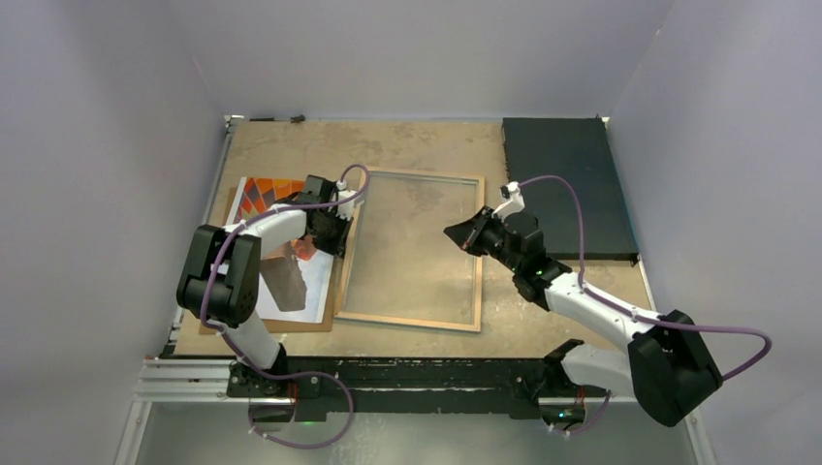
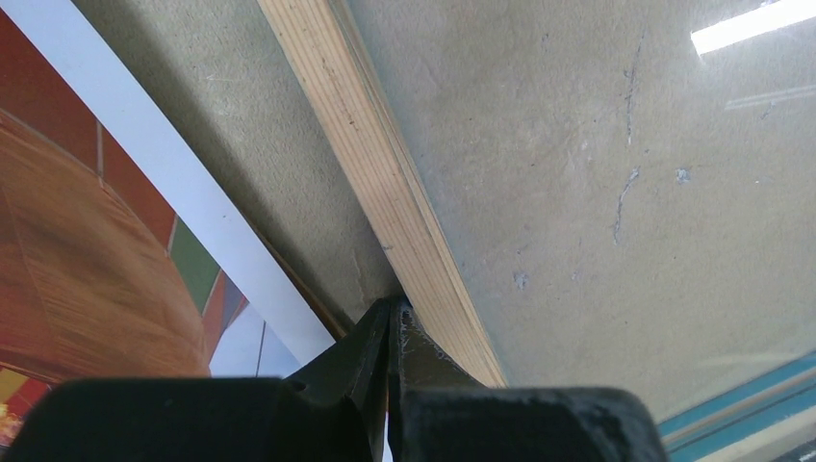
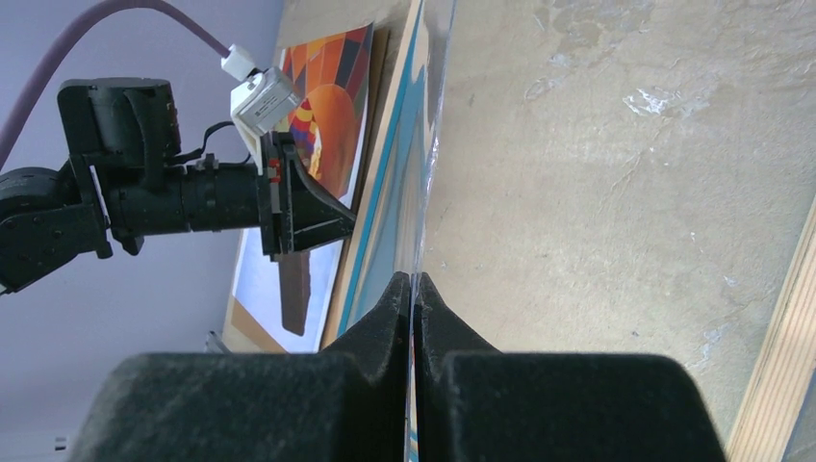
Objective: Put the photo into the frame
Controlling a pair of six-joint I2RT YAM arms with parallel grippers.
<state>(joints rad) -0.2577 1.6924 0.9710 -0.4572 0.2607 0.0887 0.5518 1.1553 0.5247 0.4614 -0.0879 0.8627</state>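
The frame (image 1: 412, 321) lies flat mid-table with its tan-brown rear rim (image 2: 385, 164) facing up. The photo (image 1: 267, 194), an orange-red balloon print, rests face up on a brown backing board (image 1: 281, 325) left of the frame. My left gripper (image 1: 341, 232) is shut with nothing in it. Its tips (image 2: 393, 308) sit in the gap between the frame's left rim and the board, touching the rim. My right gripper (image 1: 452, 232) hovers over the frame's inside. It (image 3: 413, 279) is shut on the thin edge of the clear pane (image 3: 423, 192), which rises edge-on from the tips.
A dark rectangular mat (image 1: 562, 184) lies at the back right corner of the table. White walls close in on the left, right and back. The left arm (image 3: 144, 192) shows in the right wrist view beyond the pane. The frame's right rim (image 3: 784, 346) runs close by.
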